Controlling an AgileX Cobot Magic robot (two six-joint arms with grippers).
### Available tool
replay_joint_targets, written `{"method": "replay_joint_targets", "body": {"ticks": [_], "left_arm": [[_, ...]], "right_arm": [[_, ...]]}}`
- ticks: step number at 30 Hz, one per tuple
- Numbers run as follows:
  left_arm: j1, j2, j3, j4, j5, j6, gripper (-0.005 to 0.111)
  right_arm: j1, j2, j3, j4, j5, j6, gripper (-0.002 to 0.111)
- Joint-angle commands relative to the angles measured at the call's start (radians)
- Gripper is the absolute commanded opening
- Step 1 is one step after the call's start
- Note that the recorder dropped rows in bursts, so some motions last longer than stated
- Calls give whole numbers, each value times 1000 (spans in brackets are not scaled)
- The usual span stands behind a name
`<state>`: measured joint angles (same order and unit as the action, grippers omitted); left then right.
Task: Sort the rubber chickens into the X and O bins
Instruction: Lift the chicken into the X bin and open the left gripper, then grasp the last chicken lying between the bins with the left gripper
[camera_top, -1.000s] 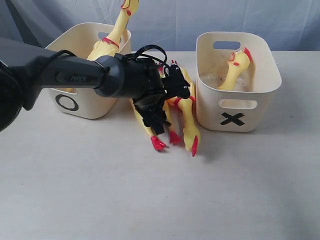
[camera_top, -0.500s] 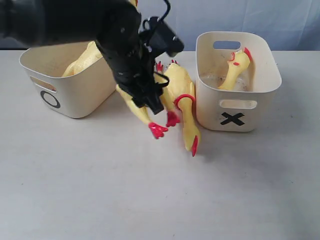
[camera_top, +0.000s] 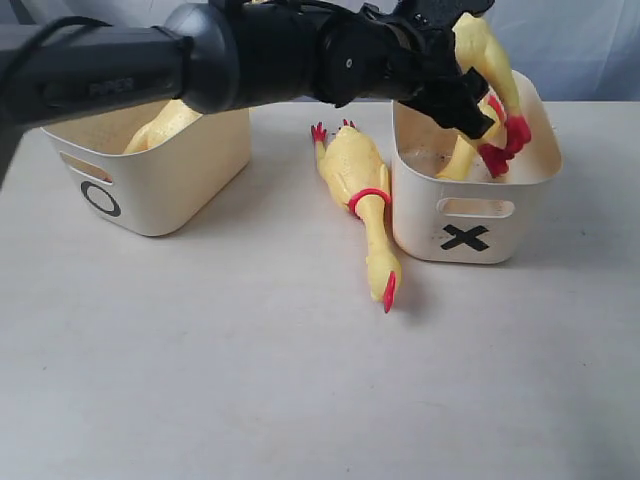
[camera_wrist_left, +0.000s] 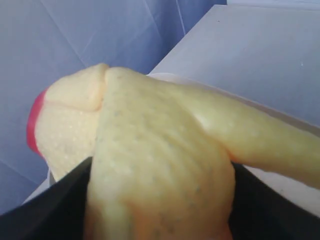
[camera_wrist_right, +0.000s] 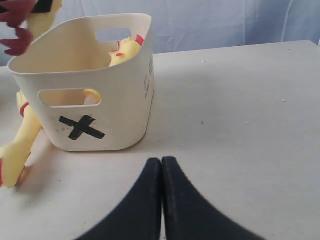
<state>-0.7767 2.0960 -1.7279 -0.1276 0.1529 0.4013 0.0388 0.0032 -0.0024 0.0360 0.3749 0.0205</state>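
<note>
My left gripper (camera_top: 447, 72) has reached across and hangs over the X bin (camera_top: 420, 225), shut on a yellow rubber chicken (camera_top: 483, 48) whose red feet (camera_top: 505, 140) dangle over the bin's opening. In the left wrist view that chicken's body (camera_wrist_left: 160, 165) fills the picture between the black fingers (camera_wrist_left: 45, 212). A second chicken (camera_top: 461, 158) lies in the X bin, mostly hidden. A third (camera_top: 358, 180) lies on the table between the bins, head toward the front. The O bin (camera_top: 170, 190) holds another chicken (camera_top: 160, 125). My right gripper (camera_wrist_right: 161, 161) is shut and empty, low over the table near the X bin (camera_wrist_right: 125, 110).
A blue-grey cloth backdrop (camera_top: 580, 40) hangs behind the table. The left arm (camera_top: 120, 70) spans the back of the scene above the O bin. White tabletop (camera_top: 300, 380) stretches in front of both bins.
The left gripper lifted one chicken off the table between the bins and swung it up and right over the X bin. The O bin slid left early on.
</note>
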Motion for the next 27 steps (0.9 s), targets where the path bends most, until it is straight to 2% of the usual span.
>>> {"method": "replay_joint_targets", "body": {"ticks": [1, 2, 5, 6, 8, 12, 18, 20, 22, 23, 25, 27], "left_arm": [[28, 88, -158, -81, 86, -6, 15], [29, 103, -185, -66, 128, -4, 26], [37, 107, -197, -66, 146, -4, 48], [37, 99, -197, -66, 146, -4, 63], [37, 86, -197, -66, 171, -4, 70], [37, 57, -197, 34, 258, -2, 70], [37, 52, -197, -84, 235, -2, 74], [37, 29, -197, -66, 262, -2, 74], [45, -10, -197, 23, 297, -56, 69], [59, -34, -197, 99, 310, -121, 62], [91, -49, -197, 159, 334, -185, 54], [125, -37, -197, 217, 485, -119, 47]], "right_arm": [[3, -3, 2, 0, -13, 0, 0], [3, -3, 2, 0, -13, 0, 0], [3, -3, 2, 0, -10, 0, 0], [3, -3, 2, 0, -10, 0, 0], [3, -3, 2, 0, -10, 0, 0], [3, -3, 2, 0, -10, 0, 0], [3, -3, 2, 0, -10, 0, 0], [3, -3, 2, -4, -13, 0, 0], [3, -3, 2, -4, -13, 0, 0], [3, -3, 2, -4, -13, 0, 0], [3, -3, 2, -4, -13, 0, 0], [3, -3, 2, -4, -13, 0, 0]]}}
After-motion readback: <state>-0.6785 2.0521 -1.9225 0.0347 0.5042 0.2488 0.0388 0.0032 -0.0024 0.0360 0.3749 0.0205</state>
